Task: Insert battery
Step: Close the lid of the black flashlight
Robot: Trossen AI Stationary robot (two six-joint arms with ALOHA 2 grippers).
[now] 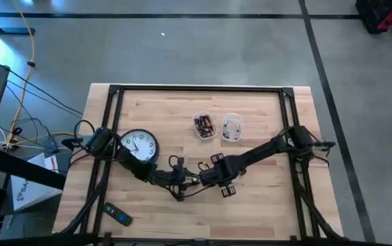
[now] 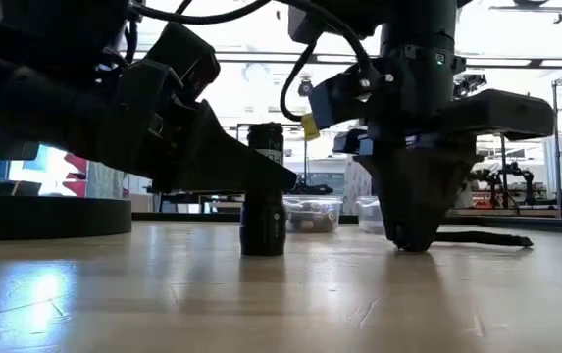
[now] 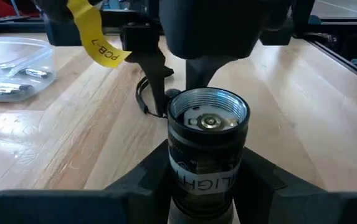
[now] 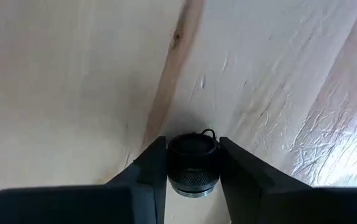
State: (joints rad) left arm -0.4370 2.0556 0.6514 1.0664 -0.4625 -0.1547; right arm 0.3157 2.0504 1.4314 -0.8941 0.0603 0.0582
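Observation:
A black flashlight body point(image 2: 262, 191) stands upright on the table with its threaded top open; a battery end point(image 3: 210, 122) shows inside. My left gripper point(image 3: 208, 183) is shut on it, near the table's middle point(image 1: 180, 183). Just right of it, my right gripper point(image 4: 192, 167) points down at the wood, shut on a black tail cap point(image 4: 192, 158). In the low view its fingertips point(image 2: 410, 235) reach table level, and a dark cord point(image 2: 486, 238) trails from them along the wood. My left gripper pinches the flashlight body's labelled side wall point(image 3: 184, 177), about mid-height, between its two fingers. The fingers come level from the table's left. The body stands upright with its base point(image 2: 262, 245) on the table. My right gripper pinches the round tail cap by its ribbed sides point(image 4: 173, 165) between its two fingertips, from above, pointing down. The cap sits at the free ends of the fingers, close over the wood; whether it touches the table I cannot tell.
A round wall clock point(image 1: 139, 147) lies left of the grippers. Two clear tubs, one with batteries point(image 1: 204, 126) and one beside it point(image 1: 231, 128), stand toward the far edge. A dark remote point(image 1: 117, 214) lies near the front left. A black frame point(image 1: 202, 88) borders the table.

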